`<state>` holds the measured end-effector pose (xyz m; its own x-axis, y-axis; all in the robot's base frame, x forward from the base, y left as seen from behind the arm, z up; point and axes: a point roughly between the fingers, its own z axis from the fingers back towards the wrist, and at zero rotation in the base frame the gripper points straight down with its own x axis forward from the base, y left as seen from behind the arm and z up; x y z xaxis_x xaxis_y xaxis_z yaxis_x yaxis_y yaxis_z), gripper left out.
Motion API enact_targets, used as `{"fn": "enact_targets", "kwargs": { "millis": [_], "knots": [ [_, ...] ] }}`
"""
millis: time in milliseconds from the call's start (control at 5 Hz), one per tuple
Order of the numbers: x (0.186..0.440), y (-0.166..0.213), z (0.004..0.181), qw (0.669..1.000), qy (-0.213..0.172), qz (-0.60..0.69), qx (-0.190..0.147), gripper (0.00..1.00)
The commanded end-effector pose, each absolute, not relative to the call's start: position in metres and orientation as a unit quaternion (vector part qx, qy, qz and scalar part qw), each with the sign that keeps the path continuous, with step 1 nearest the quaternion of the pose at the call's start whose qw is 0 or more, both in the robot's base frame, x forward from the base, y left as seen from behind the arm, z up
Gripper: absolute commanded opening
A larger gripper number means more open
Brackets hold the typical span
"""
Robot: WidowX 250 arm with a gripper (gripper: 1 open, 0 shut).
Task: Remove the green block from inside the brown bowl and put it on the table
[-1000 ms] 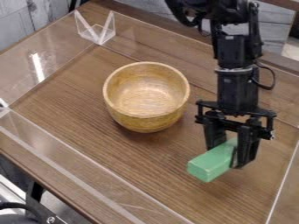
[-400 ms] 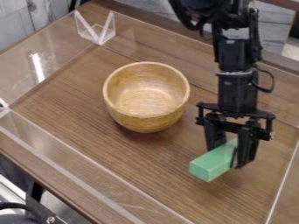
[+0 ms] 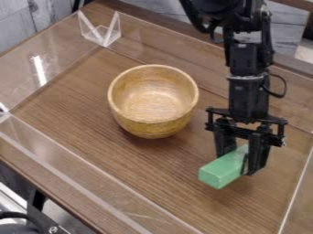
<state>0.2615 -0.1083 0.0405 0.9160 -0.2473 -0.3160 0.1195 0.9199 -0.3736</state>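
Lying diagonally, green block (image 3: 225, 169) near-left to far-right

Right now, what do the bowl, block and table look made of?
Brown bowl: looks like wood, smooth, visible grain inside. Green block: matte, uniform colour, maybe plastic or painted wood; cannot tell. Table: wood-grain top, glossy reflections, possibly laminate.

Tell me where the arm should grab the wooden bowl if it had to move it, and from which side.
Judging by its shape, grip the brown bowl by its thick rim, one finger inside and one outside. Come down from above at the right rim, the side nearest the gripper. The bowl stands upright and looks empty; the green block is outside it.
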Motion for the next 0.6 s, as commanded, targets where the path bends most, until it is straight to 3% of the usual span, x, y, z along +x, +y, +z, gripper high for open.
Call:
{"fn": "enact_targets", "kwargs": {
  "millis": [0,400],
  "knots": [
    [0.2740,-0.1069,0.0527,0.967,0.158,-0.096,-0.176,0.00],
    [0.2760,-0.1061,0.0495,0.966,0.169,-0.093,-0.172,0.00]
  ]
}}
